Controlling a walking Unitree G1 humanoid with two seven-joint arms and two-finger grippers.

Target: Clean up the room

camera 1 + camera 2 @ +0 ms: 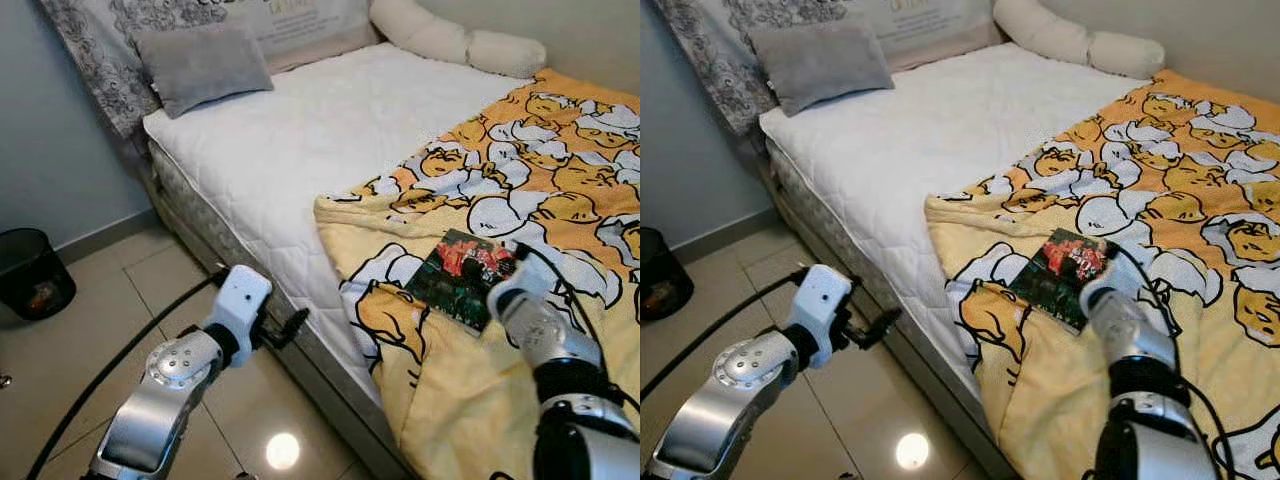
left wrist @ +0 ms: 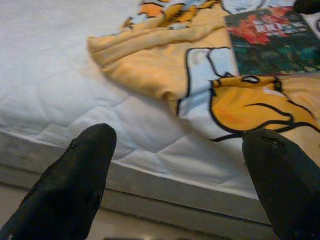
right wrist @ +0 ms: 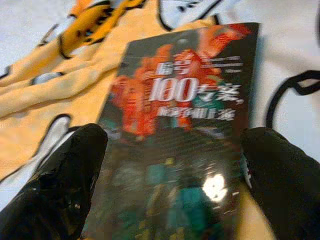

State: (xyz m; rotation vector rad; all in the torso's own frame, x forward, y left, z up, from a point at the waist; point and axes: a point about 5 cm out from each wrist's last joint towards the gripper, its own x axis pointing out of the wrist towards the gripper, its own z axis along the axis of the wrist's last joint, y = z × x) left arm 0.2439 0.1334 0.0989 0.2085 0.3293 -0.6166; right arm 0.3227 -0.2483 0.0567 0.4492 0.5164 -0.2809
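Clearly the bed (image 1: 300, 150) dominates the frame, its white mattress bare at upper left, a yellow cartoon-print blanket (image 1: 560, 170) rumpled across the right half. On that blanket, at lower right, lies a book (image 1: 462, 277) with a dark red-and-green cover. The right gripper (image 3: 170, 175) hovers just over it, fingers spread wide to either edge (nothing held). The left gripper (image 2: 180, 175) waits open beside the mattress edge. Judging by this, picking up the book is in hand; next, lower and close.
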